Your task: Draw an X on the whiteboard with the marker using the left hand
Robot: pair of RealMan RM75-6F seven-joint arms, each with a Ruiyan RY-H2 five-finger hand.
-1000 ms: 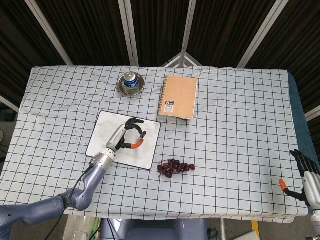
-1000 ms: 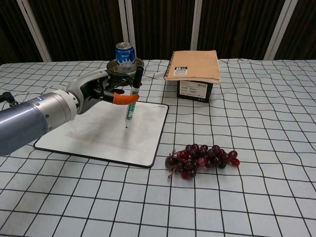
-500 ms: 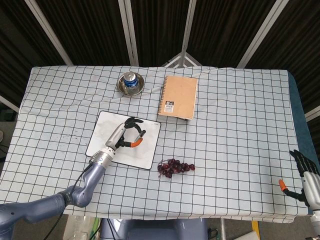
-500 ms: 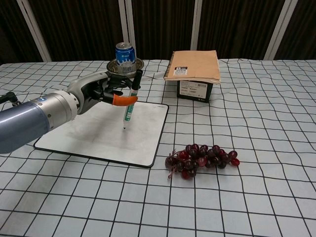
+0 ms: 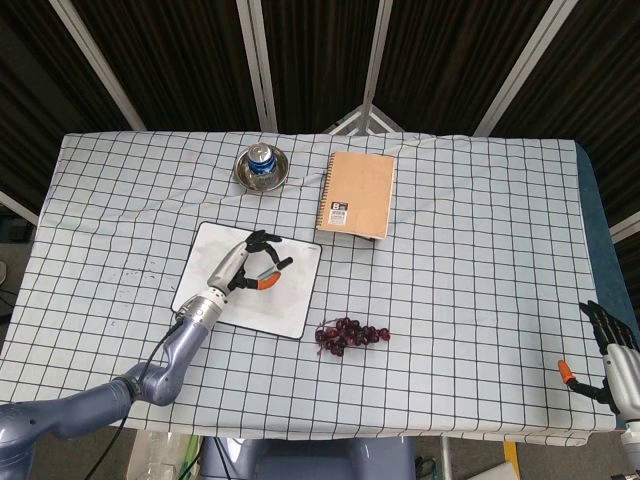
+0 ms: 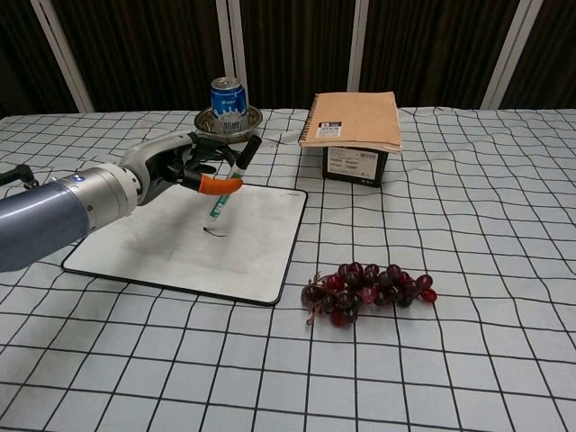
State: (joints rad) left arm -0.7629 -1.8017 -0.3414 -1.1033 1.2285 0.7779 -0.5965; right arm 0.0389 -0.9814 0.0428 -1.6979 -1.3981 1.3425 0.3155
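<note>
While the left hand [image 6: 175, 166] holds the marker [image 6: 225, 186] pinched between its orange-tipped thumb and curled fingers, the marker leans with its black cap up and away from the hand and its tip down on the whiteboard [image 6: 162, 252]. A short dark mark [image 6: 212, 230] sits on the board right at the tip, just below and in front of the hand. The whiteboard lies flat on the checked worktop [image 6: 468, 360], directly beneath the hand, which hangs over the board's far half.

Beyond the hand, toward the back of the worktop, a blue drink can [image 6: 228, 97] stands upright in a small metal bowl [image 6: 211, 120]. Further off to the hand's right, a brown spiral notebook [image 6: 353, 120] rests on top of a dark box [image 6: 355, 163]. A bunch of dark red grapes [image 6: 364, 289] lies on the cloth just past the board's near right corner.

From the head view, the right hand [image 5: 612, 352] shows far off at the worktop's opposite edge, well apart from everything. It holds nothing, its dark fingers spread.
</note>
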